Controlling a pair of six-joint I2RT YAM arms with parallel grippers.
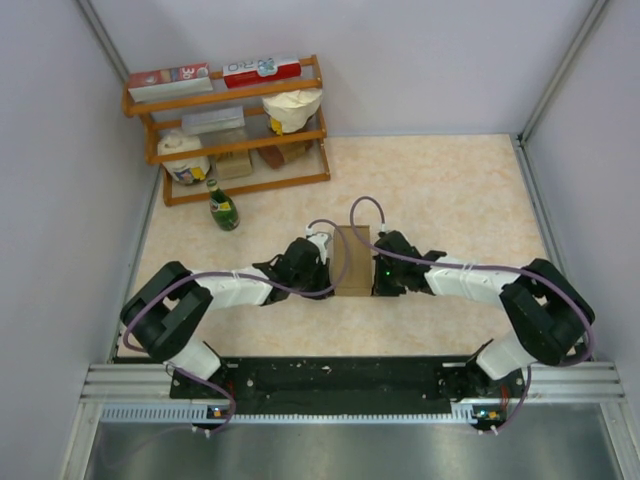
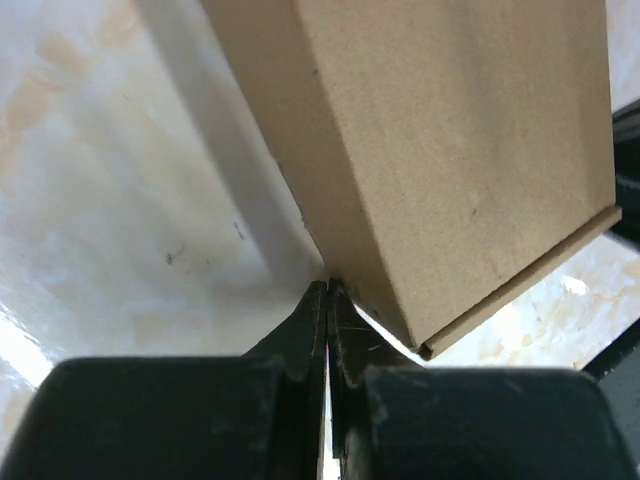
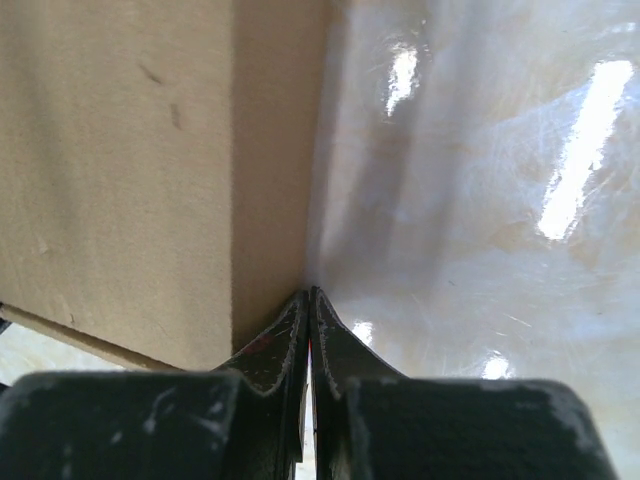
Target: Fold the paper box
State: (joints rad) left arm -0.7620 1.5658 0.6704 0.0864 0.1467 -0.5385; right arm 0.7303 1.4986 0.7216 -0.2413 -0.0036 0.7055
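Note:
The paper box (image 1: 352,260) is a plain brown closed block standing on the table between both arms. My left gripper (image 1: 328,268) is shut, its tips against the bottom edge of the box's left side. From the left wrist, the box (image 2: 450,150) fills the upper right and the gripper (image 2: 328,286) meets its lower edge with nothing between the jaws. My right gripper (image 1: 377,270) is shut too, at the box's right side. From the right wrist, the box (image 3: 120,170) fills the left and the gripper (image 3: 308,293) touches its base corner, holding nothing.
A wooden shelf (image 1: 230,130) at the back left carries red-and-white printed boxes (image 1: 262,70), a cream paper bag (image 1: 293,108) and other packages. A green bottle (image 1: 223,208) stands in front of it. Grey walls close in the left, right and back of the table.

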